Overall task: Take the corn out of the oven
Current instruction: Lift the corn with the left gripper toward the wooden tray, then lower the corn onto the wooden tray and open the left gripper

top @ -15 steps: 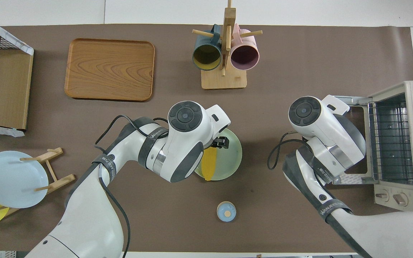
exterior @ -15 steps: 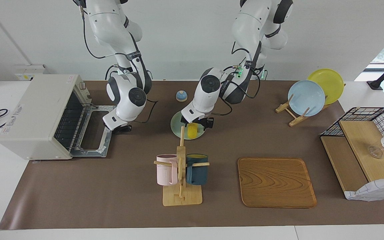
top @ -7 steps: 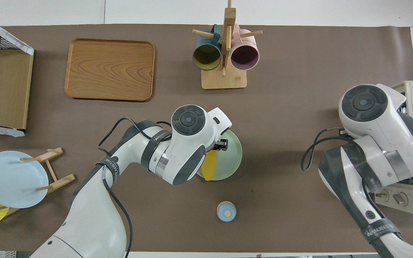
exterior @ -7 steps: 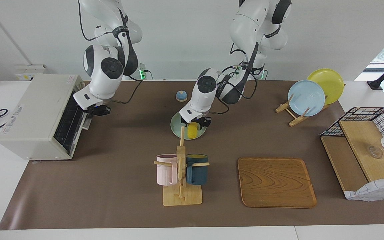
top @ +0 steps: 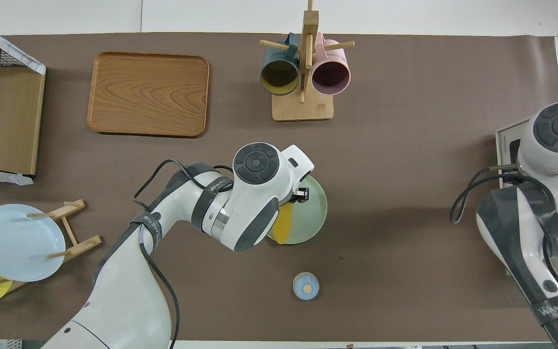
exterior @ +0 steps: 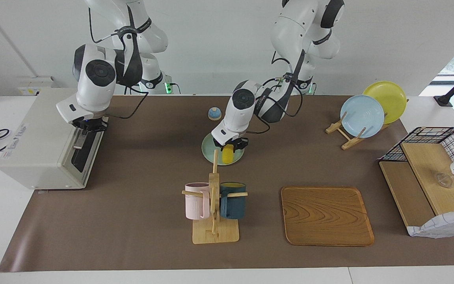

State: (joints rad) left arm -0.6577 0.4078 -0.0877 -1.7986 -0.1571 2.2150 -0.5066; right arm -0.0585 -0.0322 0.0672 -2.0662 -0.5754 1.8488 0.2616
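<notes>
The yellow corn (exterior: 227, 156) (top: 284, 227) lies on a pale green plate (exterior: 208, 150) (top: 314, 218) mid-table, outside the oven. My left gripper (exterior: 230, 145) is down over the plate, its fingers shut on the corn's end. The off-white oven (exterior: 40, 142) (top: 507, 140) stands at the right arm's end of the table with its dark door (exterior: 82, 152) up and closed. My right gripper (exterior: 87, 127) is shut and rests against the door's top edge. In the overhead view the right arm covers most of the oven.
A wooden mug rack (exterior: 213, 221) with a pink and a blue mug stands farther from the robots than the plate, beside a wooden tray (exterior: 326, 215). A small blue knob (exterior: 214, 113), a plate stand (exterior: 363, 116) and a wire basket (exterior: 436, 136) are also on the table.
The oven door went from lying flat open to closed as my right gripper swung up toward the oven. My left gripper's fingers closed on the corn on the plate.
</notes>
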